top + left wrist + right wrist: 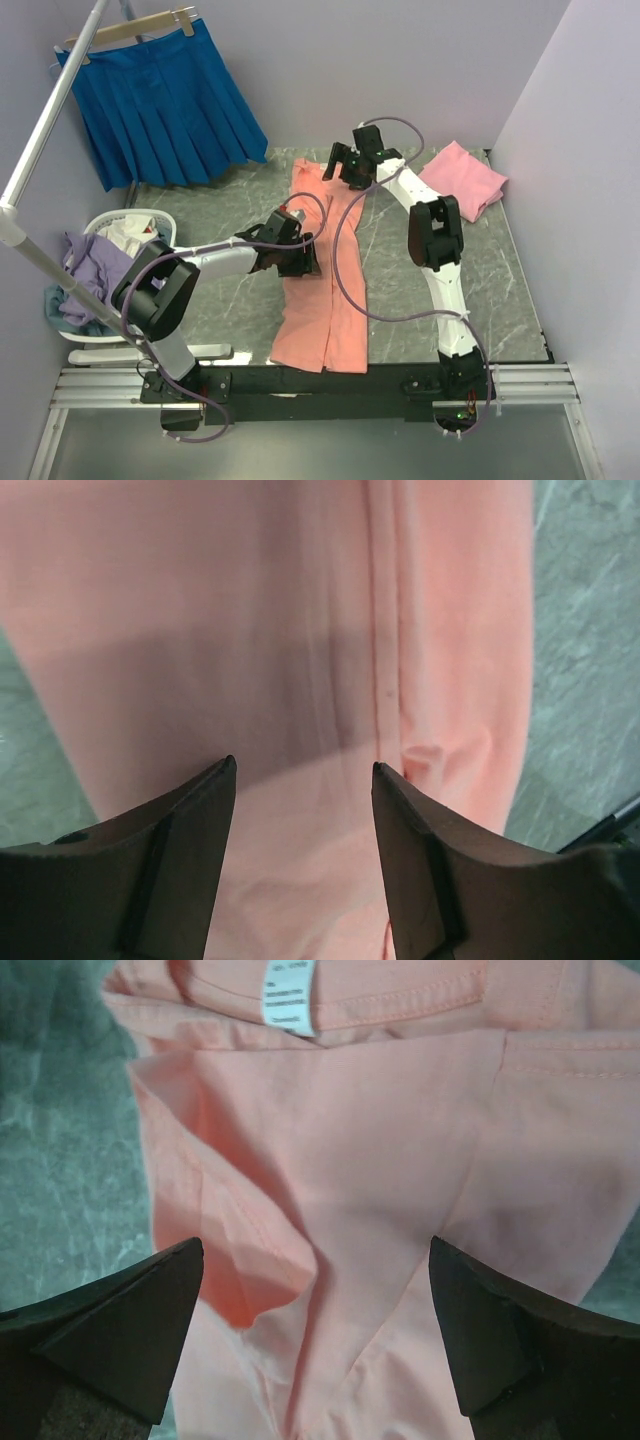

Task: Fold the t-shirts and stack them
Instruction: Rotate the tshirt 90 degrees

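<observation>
The salmon-orange t-shirt (325, 300) lies on the table as a long strip, folded lengthwise and running from the back toward the near edge. My left gripper (303, 258) is open over the strip's middle, and its wrist view shows the salmon-orange t-shirt (300, 630) between the open fingers of the left gripper (304, 768). My right gripper (340, 166) is open over the collar end. In its wrist view the right gripper (315, 1250) spans a folded sleeve of the salmon-orange t-shirt (380, 1160) below the white neck label (288, 995). The lighter pink t-shirt (463, 178) lies folded at the back right.
A bright blue pleated skirt (165, 100) hangs on a wooden hanger at the back left. A white laundry basket (135, 218) holding other clothes stands left of the table. A white pole (45, 135) crosses the upper left. The grey marble tabletop (490, 270) shows around the shirts.
</observation>
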Tool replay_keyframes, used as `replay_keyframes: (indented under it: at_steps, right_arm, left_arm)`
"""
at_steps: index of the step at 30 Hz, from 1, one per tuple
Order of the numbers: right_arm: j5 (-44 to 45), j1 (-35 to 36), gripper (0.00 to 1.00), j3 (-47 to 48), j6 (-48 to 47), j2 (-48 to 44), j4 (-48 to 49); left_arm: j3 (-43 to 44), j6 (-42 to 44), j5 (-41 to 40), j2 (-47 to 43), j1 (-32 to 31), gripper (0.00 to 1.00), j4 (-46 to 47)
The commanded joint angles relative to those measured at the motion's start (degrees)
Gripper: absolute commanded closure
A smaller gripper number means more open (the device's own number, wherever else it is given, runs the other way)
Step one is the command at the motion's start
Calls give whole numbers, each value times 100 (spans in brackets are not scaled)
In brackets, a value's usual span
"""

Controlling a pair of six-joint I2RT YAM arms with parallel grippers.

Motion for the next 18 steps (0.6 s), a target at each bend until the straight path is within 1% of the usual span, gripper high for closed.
replay_keyframes:
  at_steps: [1, 5, 8, 9, 11, 12, 16, 18]
  right_arm:
    - [214, -120, 0, 771, 84, 356, -866]
    - [548, -270, 0, 623, 23, 374, -860]
    - [452, -446, 0, 1077, -161, 716, -1105]
    - [278, -490, 0, 1401, -205, 926, -1123]
    - [84, -621, 0, 1614, -328, 1059, -1002]
    - [-187, -674, 0, 1607, -355, 1094, -861]
    - [-610, -894, 0, 1720, -223, 1253, -483]
    - [-856, -938, 0, 1765, -205, 1279, -412]
  left_arm:
    - [129, -62, -333, -213, 4, 38, -227]
    - [-55, -220, -124, -310, 4, 37, -228]
    - [-459, -413, 79, -178, -5, 38, 114]
    - [-660, -475, 158, -117, -5, 38, 194]
    - [-802, -501, 115, 111, -5, 38, 379]
    - [-864, -493, 80, 190, -5, 38, 405]
    - [-759, -309, -26, 726, -5, 39, 449]
    - [-645, -247, -87, 859, -5, 41, 406]
